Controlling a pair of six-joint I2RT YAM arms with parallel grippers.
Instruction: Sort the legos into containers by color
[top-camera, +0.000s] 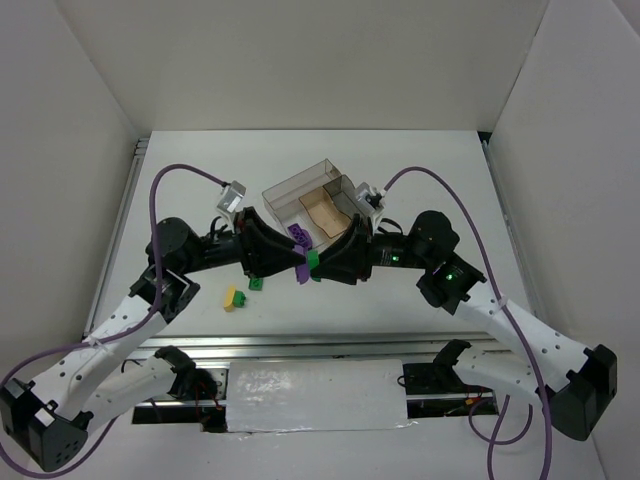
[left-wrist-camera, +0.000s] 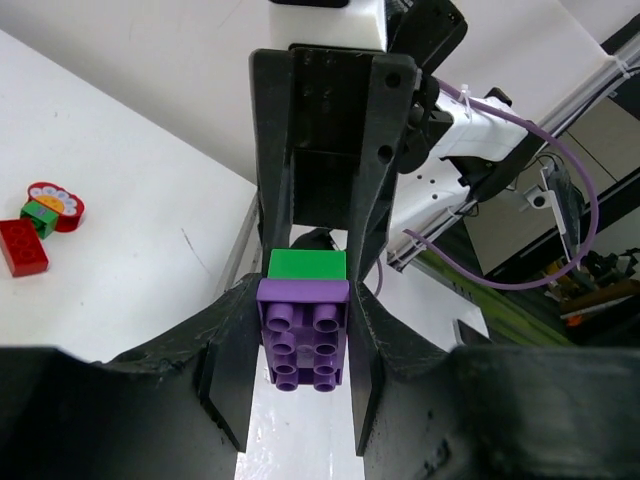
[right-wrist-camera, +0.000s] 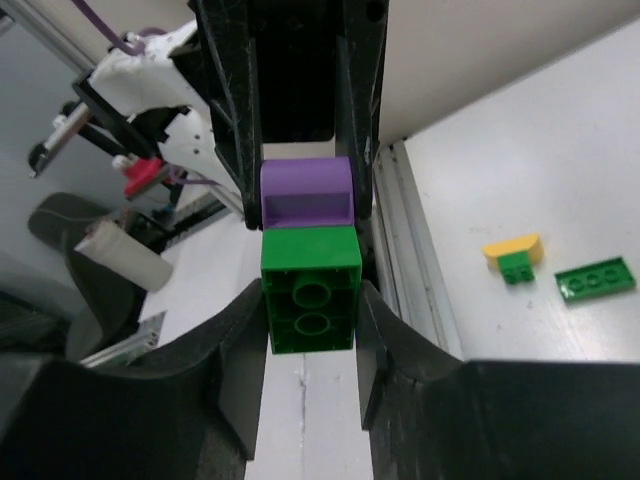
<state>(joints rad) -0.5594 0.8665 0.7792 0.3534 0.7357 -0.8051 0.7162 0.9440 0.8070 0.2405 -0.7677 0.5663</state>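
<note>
My two grippers meet above the table's middle, in front of the containers (top-camera: 300, 190), a cluster of clear and tan compartments. My left gripper (top-camera: 296, 268) is shut on a purple lego (top-camera: 302, 271). My right gripper (top-camera: 320, 262) is shut on a green lego (top-camera: 314, 262). The two bricks are pressed together end to end. In the left wrist view the gripper (left-wrist-camera: 305, 345) clamps the purple lego (left-wrist-camera: 304, 335), with the green lego (left-wrist-camera: 307, 264) behind it. In the right wrist view the gripper (right-wrist-camera: 311, 300) clamps the green lego (right-wrist-camera: 311, 288), with the purple lego (right-wrist-camera: 306, 192) beyond.
Another purple lego (top-camera: 297, 234) lies in a clear compartment, near its front. A yellow-and-green lego (top-camera: 235, 297) and a flat green lego (top-camera: 257, 283) lie front left; the right wrist view shows them too (right-wrist-camera: 514, 255) (right-wrist-camera: 594, 279). A red lego (left-wrist-camera: 22, 247) and a red flower piece (left-wrist-camera: 55, 205) lie on the table.
</note>
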